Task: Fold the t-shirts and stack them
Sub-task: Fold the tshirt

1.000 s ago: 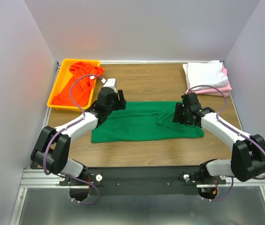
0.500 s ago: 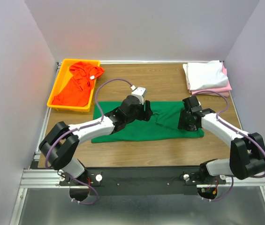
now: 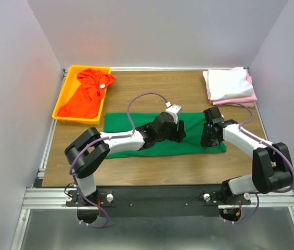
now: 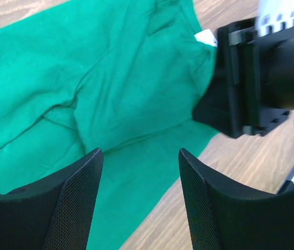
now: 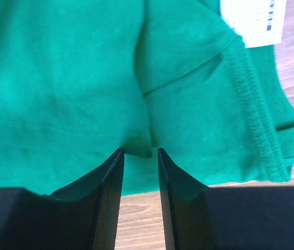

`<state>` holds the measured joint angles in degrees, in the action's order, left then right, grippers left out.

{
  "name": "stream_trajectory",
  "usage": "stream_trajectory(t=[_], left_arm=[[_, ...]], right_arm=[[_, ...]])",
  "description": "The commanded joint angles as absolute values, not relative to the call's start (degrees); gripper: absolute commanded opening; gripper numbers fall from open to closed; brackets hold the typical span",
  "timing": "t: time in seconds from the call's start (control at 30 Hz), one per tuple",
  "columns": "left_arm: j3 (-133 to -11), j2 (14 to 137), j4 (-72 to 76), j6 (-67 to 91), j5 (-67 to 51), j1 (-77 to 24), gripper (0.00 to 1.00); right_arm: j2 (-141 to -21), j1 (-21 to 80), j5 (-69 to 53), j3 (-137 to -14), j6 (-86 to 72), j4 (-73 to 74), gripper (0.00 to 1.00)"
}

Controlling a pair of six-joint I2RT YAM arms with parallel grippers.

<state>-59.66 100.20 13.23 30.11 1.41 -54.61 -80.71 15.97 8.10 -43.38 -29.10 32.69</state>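
The dark green t-shirt (image 3: 131, 133) lies spread across the middle of the table, with folds at its right part. My left gripper (image 3: 180, 134) reaches far right over it; in the left wrist view (image 4: 139, 151) it is open and empty above the shirt's (image 4: 110, 78) near edge. My right gripper (image 3: 209, 138) sits at the shirt's right end. Its fingers (image 5: 139, 150) stand close together on a small raised fold of the green cloth (image 5: 58, 78). A white tag (image 5: 251, 21) shows at the shirt's edge. The orange-red shirt (image 3: 87, 94) lies crumpled in the tray. The white shirt (image 3: 225, 83) lies folded on the pink one (image 3: 243, 99).
The yellow tray (image 3: 73, 69) stands at the back left. The folded stack is at the back right corner. Grey walls close three sides. My right gripper's body (image 4: 245, 78) shows close by in the left wrist view.
My left arm has swept right across the green shirt, from its back left edge to beside my right gripper. My right gripper moved slightly nearer.
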Motion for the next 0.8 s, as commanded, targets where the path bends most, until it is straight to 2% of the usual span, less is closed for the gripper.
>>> stream_trajectory(t=[0.0,0.07,0.2,0.27,0.5,0.67,0.77], left_arm=[[-61.26,102.74,14.33,30.50,1.23,-54.67,0.68],[-61.26,103.36,14.15,30.41,1.58,-54.67,0.67],[-61.87,105.20,13.80,29.89,3.16,-54.75,0.66],[-62.57,106.17,12.58,29.80,4.56,-54.76,0.66],[-62.66,107.13,11.52,29.88,6.94,-54.76,0.62],[-63.02,108.63,11.08,29.97,7.38,-54.76,0.56],[-63.54,109.86,10.72,29.97,8.70,-54.76,0.48]], right_arm=[[-81.82,14.41,7.21,-42.89,-29.18,32.08,0.37],[-81.83,14.33,6.94,-42.80,-29.00,31.82,0.34],[-81.12,14.15,6.68,-42.71,-28.92,31.64,0.16],[-80.77,14.24,6.59,-42.54,-28.74,31.55,0.13],[-80.60,14.24,5.80,-42.45,-28.48,31.38,0.05],[-80.07,14.15,5.45,-42.36,-28.30,31.20,0.04],[-79.72,14.15,5.27,-42.28,-28.21,31.20,0.04]])
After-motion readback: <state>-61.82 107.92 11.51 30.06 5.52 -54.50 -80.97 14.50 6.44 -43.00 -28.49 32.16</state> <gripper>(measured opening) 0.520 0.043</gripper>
